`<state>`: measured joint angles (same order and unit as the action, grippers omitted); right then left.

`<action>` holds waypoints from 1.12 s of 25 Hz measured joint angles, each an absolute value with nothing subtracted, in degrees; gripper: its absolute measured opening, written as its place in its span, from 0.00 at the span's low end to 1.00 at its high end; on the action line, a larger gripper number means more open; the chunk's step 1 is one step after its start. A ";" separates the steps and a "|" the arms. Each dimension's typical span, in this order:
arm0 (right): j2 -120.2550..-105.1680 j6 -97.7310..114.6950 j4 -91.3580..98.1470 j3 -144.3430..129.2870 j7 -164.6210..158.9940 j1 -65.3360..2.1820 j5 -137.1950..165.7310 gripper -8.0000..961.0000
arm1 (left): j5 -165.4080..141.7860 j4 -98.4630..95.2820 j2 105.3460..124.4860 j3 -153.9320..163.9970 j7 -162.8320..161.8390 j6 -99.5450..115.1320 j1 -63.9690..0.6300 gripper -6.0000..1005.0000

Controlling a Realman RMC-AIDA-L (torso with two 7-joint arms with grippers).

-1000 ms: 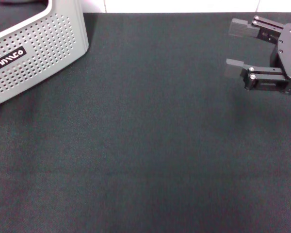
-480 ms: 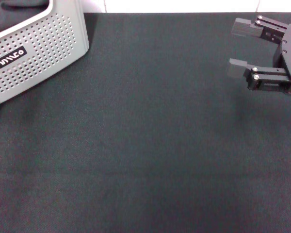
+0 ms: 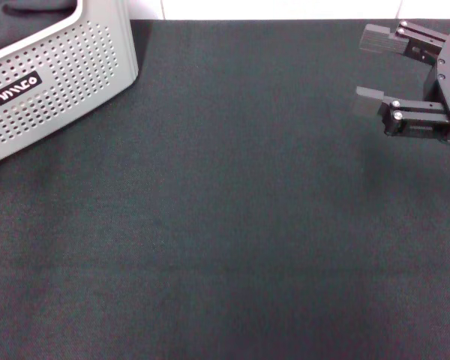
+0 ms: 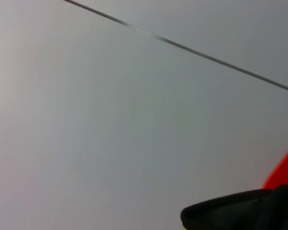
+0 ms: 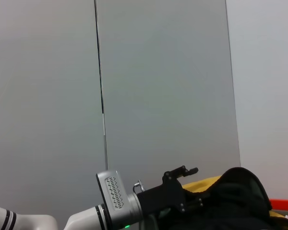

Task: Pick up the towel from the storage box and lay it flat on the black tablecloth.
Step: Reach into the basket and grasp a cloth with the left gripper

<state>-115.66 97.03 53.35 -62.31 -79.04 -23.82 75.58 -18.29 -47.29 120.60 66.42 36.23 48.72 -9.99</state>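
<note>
1 hand, our right hand [image 3: 367, 66], hangs spread and empty; next we reach the big grey dotted storage box [image 3: 56, 82].

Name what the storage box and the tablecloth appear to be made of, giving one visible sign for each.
The storage box looks like moulded plastic, matte light grey: evenly punched dot holes and a smooth rounded rim. The black tablecloth looks like felt or a similar dense fabric: matte, finely fuzzy, with no sheen and no weave to be seen.
</note>
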 joint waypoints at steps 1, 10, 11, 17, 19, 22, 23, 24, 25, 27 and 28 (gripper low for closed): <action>-115.66 97.03 53.35 -62.31 -79.04 -23.82 75.58 0.90 | -18.26 -46.96 120.63 66.42 36.76 48.73 -10.10 0.80; -115.66 97.63 53.35 -62.31 -79.01 -23.82 75.54 0.90 | -12.79 -44.71 120.69 67.79 43.69 53.25 -10.37 0.67; -115.66 97.74 53.34 -62.31 -79.01 -23.82 75.53 0.90 | -12.24 -44.58 120.66 67.93 44.18 53.62 -10.39 0.66; -115.66 98.07 53.34 -62.31 -78.93 -23.69 75.30 0.90 | -11.26 -43.81 120.69 68.03 46.55 53.39 -10.45 0.64; -115.66 98.33 53.35 -62.31 -78.92 -23.64 75.22 0.90 | -10.87 -43.60 120.74 68.03 46.98 53.61 -10.48 0.64; -115.66 98.54 53.35 -62.31 -78.79 -23.41 74.91 0.90 | -10.69 -43.55 120.78 68.03 47.40 53.70 -10.48 0.64; -115.66 98.56 53.35 -62.31 -78.71 -23.37 74.84 0.90 | -10.69 -43.55 120.78 68.03 47.52 53.71 -10.48 0.64; -115.66 98.61 53.35 -62.31 -78.63 -23.33 74.80 0.90 | -10.69 -43.56 120.78 68.03 47.58 53.75 -10.48 0.64; -115.66 98.77 53.35 -62.31 -78.57 -23.28 74.78 0.90 | -10.69 -43.55 120.78 68.03 47.62 53.78 -10.47 0.64; -115.66 99.18 53.35 -62.31 -78.45 -23.20 74.78 0.90 | -10.69 -43.55 120.77 68.06 47.72 53.79 -10.46 0.64; -115.66 99.39 53.35 -62.31 -78.42 -23.17 74.78 0.90 | -10.69 -43.55 120.77 68.09 47.90 53.79 -10.46 0.64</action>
<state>-115.66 99.39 53.35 -62.31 -78.42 -23.17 74.78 -10.69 -43.55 120.77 68.08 47.90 53.79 -10.46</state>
